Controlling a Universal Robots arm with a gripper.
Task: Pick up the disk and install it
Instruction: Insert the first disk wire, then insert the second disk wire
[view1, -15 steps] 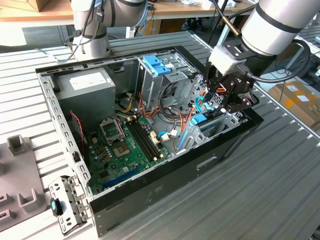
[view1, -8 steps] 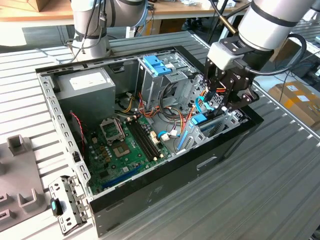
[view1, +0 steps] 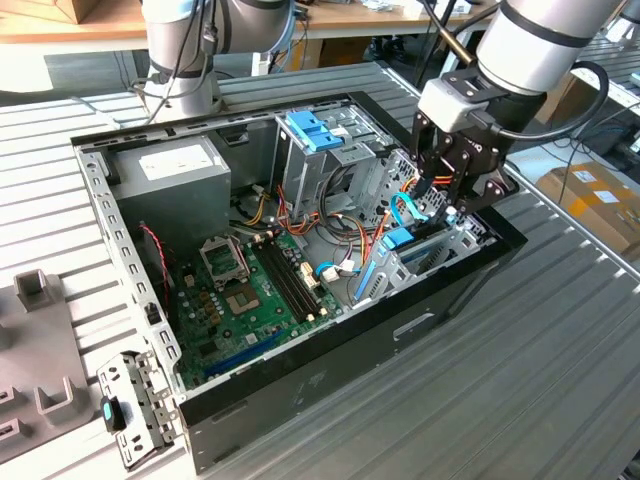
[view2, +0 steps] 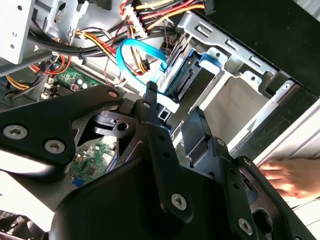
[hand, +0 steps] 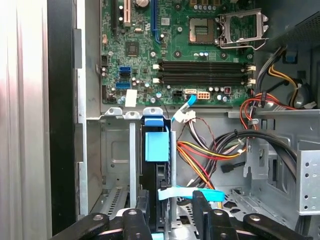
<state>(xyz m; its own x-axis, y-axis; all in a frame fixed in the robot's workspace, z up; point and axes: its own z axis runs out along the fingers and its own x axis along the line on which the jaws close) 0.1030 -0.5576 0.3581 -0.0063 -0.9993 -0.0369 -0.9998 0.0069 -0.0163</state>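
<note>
The disk (view1: 398, 240) stands on edge in the drive cage at the front corner of the open computer case (view1: 300, 385), on the exterior view's right. Its blue carrier frame (hand: 156, 145) shows along the edge facing up, with a dark body beneath. My gripper (view1: 440, 200) hangs straight over the cage. In both wrist views its black fingers (hand: 142, 212) straddle the disk's near end (view2: 186, 80), and a gap shows beside one finger. My gripper (hand: 171, 202) looks open (view2: 172, 112).
A light blue data cable (hand: 190, 193) and bundled coloured wires (hand: 200, 155) run close to the cage. The motherboard (view1: 250, 300), grey power supply (view1: 175, 175) and wide blue latch (view1: 310, 130) fill the case. A person's hand (view2: 285, 177) is outside the case wall. A loose metal bracket (view1: 135, 405) lies on the table.
</note>
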